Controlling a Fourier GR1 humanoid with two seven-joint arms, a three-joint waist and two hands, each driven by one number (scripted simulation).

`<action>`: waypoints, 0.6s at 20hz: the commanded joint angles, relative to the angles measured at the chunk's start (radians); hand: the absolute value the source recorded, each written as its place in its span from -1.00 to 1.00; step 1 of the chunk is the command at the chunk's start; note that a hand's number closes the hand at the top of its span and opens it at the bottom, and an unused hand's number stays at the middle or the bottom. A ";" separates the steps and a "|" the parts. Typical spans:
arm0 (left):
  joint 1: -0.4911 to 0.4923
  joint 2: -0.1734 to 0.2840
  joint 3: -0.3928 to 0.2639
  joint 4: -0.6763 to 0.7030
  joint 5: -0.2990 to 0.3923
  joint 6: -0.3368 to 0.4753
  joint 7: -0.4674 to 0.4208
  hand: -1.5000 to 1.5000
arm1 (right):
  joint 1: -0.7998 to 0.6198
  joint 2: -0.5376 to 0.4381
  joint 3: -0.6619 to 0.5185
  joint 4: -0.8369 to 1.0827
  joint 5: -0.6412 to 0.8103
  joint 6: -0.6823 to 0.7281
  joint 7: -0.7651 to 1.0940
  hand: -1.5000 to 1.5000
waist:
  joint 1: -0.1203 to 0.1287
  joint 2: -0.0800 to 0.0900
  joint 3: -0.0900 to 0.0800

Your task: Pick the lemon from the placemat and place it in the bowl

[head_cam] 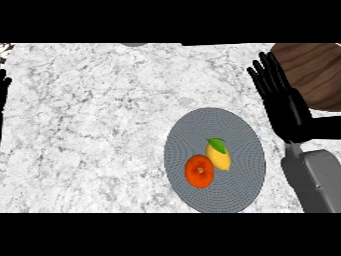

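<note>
Lemon [219, 155] on grey placemat [236, 130], beside an orange fruit [199, 171], below-left of the right hand [291, 107]'s straight, empty fingers; wooden bowl [320, 75] behind them.

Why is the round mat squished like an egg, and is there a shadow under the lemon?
In the head view, the grey placemat looks taller than wide because the view stretches round things; the lemon and the orange fruit beside it cast no clear shadow on it; the brown bowl is cut off at the right edge, partly behind the right robot hand.
</note>
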 commanded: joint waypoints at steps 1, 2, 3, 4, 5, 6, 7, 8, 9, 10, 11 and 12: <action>-0.032 -0.015 -0.060 0.002 -0.046 -0.006 0.024 0.00 | -0.027 -0.016 -0.004 0.099 -0.077 0.182 -0.025 1.00 | 0.033 -0.023 -0.031; -0.071 -0.018 -0.058 0.024 -0.050 -0.002 0.012 0.00 | -0.065 -0.002 0.061 0.114 -0.079 0.268 -0.021 1.00 | 0.043 -0.012 -0.030; -0.076 -0.012 -0.060 0.014 -0.032 -0.029 0.000 0.00 | -0.078 -0.023 0.089 0.114 -0.121 0.378 0.007 1.00 | 0.059 -0.004 -0.028; -0.057 -0.026 -0.082 -0.002 -0.041 -0.027 -0.011 0.00 | -0.104 -0.020 0.122 0.109 -0.140 0.452 0.017 1.00 | 0.089 0.002 -0.027; -0.078 -0.033 -0.096 -0.009 -0.045 -0.030 -0.015 0.00 | -0.104 -0.032 0.154 0.110 -0.156 0.542 0.017 1.00 | 0.093 0.011 -0.024; -0.081 -0.040 -0.104 -0.021 -0.041 -0.037 -0.022 0.00 | -0.107 -0.032 0.198 0.111 -0.171 0.617 0.037 1.00 | 0.114 0.016 -0.023; -0.044 -0.054 -0.114 0.002 -0.034 -0.040 -0.015 0.00 | -0.189 -0.219 0.086 0.101 0.166 0.360 -0.069 1.00 | 0.063 -0.005 -0.037; -0.080 -0.085 -0.138 0.006 -0.041 -0.032 -0.013 0.00 | -0.134 -0.148 0.056 0.299 0.111 0.399 -0.154 1.00 | 0.080 0.017 -0.028; -0.072 -0.086 -0.157 -0.027 -0.037 -0.048 0.001 0.00 | -0.154 -0.131 0.027 0.408 0.011 0.505 -0.178 -1.00 | 0.105 0.011 -0.026; -0.089 -0.098 -0.160 0.015 -0.062 -0.029 -0.016 0.00 | -0.151 -0.119 0.053 0.424 -0.014 0.622 -0.236 -1.00 | 0.088 0.009 -0.027; -0.076 -0.081 -0.153 0.006 -0.049 -0.047 0.000 0.00 | -0.155 -0.154 0.042 0.417 -0.049 0.724 -0.265 -1.00 | 0.092 0.006 -0.026; -0.055 -0.115 -0.178 -0.008 -0.067 -0.018 -0.011 0.00 | -0.155 -0.164 0.054 0.437 -0.020 0.772 -0.310 -1.00 | 0.099 0.005 -0.025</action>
